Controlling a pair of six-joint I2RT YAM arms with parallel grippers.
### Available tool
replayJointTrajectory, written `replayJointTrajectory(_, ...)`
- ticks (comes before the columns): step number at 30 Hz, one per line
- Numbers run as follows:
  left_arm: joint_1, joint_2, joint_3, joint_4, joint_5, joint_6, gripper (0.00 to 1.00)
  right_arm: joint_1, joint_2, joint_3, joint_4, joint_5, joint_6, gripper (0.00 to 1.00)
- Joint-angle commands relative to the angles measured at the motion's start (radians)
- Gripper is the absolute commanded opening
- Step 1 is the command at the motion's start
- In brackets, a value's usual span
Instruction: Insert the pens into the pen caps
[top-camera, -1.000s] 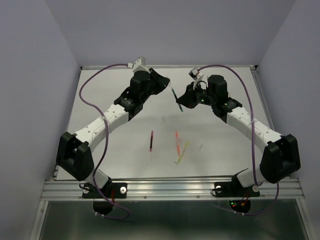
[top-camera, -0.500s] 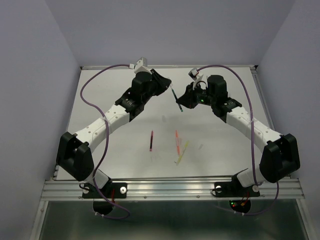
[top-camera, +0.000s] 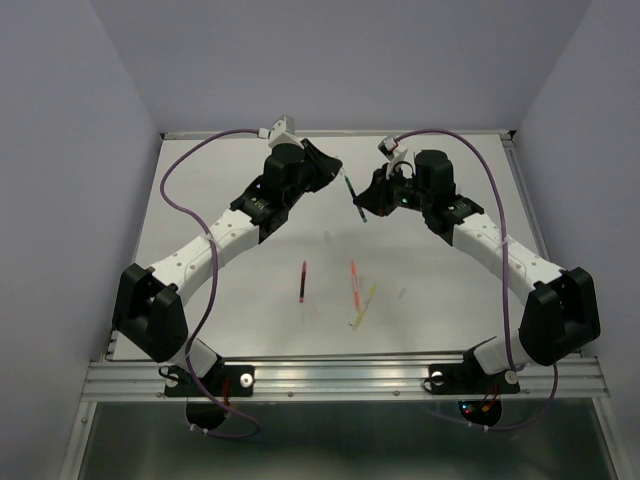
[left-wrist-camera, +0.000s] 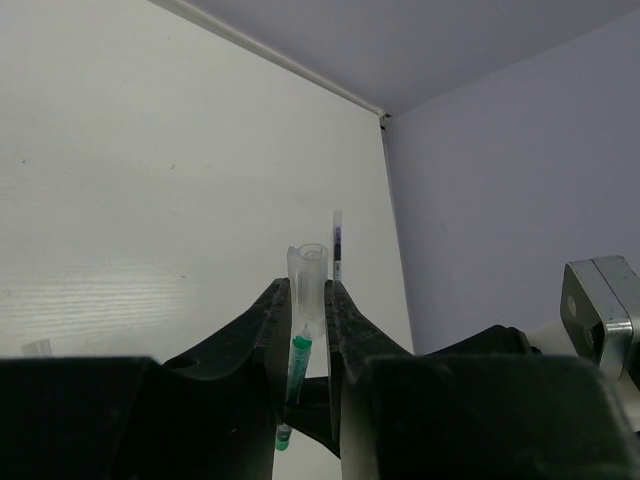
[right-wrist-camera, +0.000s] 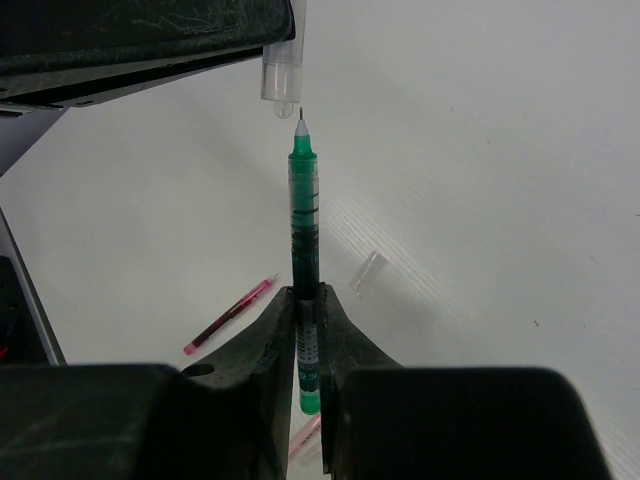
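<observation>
The green pen (right-wrist-camera: 304, 210) is held at a slant, well above the counter (top-camera: 250, 300), nib uppermost. The right claw (right-wrist-camera: 305, 293) is clamped on its lower barrel. Just above the nib, a little to the left in the right wrist view, hangs a pale translucent pen cap (right-wrist-camera: 277, 80). The two are very near but not joined, and the nib is outside the cap. The left claw (left-wrist-camera: 308, 300) pinches that cap between its fingers, which stand only narrowly apart, with one end sticking out past the fingertips.

On the counter nearer the arm bases lie the maroon pen (top-camera: 303, 281), the orange-red pen (top-camera: 354, 283) and the yellow pen (top-camera: 364, 305), all uncapped as far as can be told. A spare cap (right-wrist-camera: 368, 271) lies loose behind the green pen.

The step in hand looks like mating the green pen with its cap in mid-air. The next move calls for a small sideways correction to centre nib and cap. A straight push along the pen's axis should follow, with both grips firm so that neither piece tilts or slips.
</observation>
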Motion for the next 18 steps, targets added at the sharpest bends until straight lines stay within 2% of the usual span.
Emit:
replayJointTrajectory(1,-0.01,-0.034,0.0,0.043,0.01,0.018,0.0,0.007,-0.029,0.049,0.025,0.005,-0.006,0.08)
replayJointTrajectory(9,-0.013,-0.026,-0.009,0.047,0.01,0.015,0.0,0.007,-0.033,0.054,0.027,-0.043,0.0,0.08)
replayJointTrajectory(18,-0.013,-0.028,-0.017,0.05,0.016,0.016,0.0,0.007,-0.059,0.04,0.037,0.003,0.018,0.08)
